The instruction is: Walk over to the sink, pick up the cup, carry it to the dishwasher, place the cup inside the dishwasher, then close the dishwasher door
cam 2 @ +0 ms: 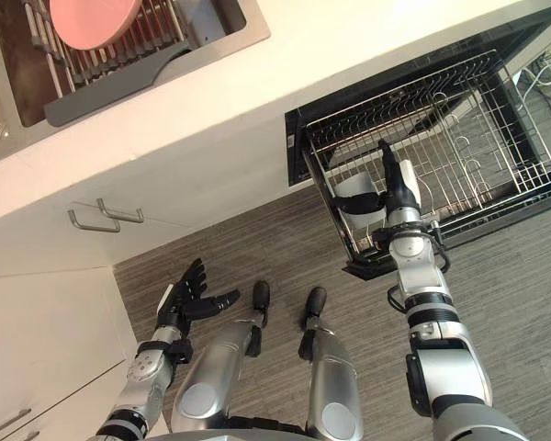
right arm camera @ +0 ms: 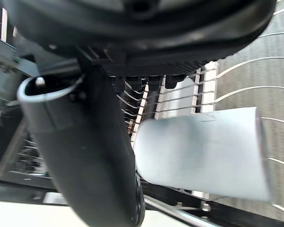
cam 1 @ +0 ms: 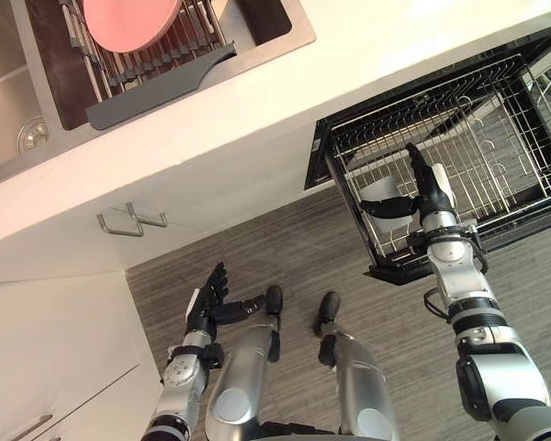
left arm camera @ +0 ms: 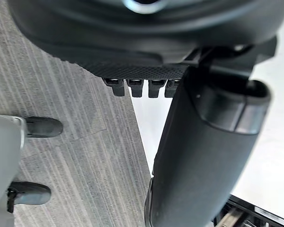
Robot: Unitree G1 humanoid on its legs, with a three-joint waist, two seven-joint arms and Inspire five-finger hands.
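Right wrist view has the right hand [right arm camera: 137, 33] open, fingers straight, thumb spread just beside the pale cup [right arm camera: 203, 151]; whether the thumb touches it I cannot tell. In the left eye view the cup sits inside the wire rack [cam 1: 496, 138] of the open dishwasher [cam 1: 317, 152], at the hand's 9 o'clock. The left hand [cam 1: 209, 303] hangs open over the floor [cam 1: 367, 322] at 7 o'clock. At 11 o'clock, the sink [cam 1: 289, 41] holds a pink plate [cam 1: 129, 20] on a dark drainer [cam 1: 156, 92].
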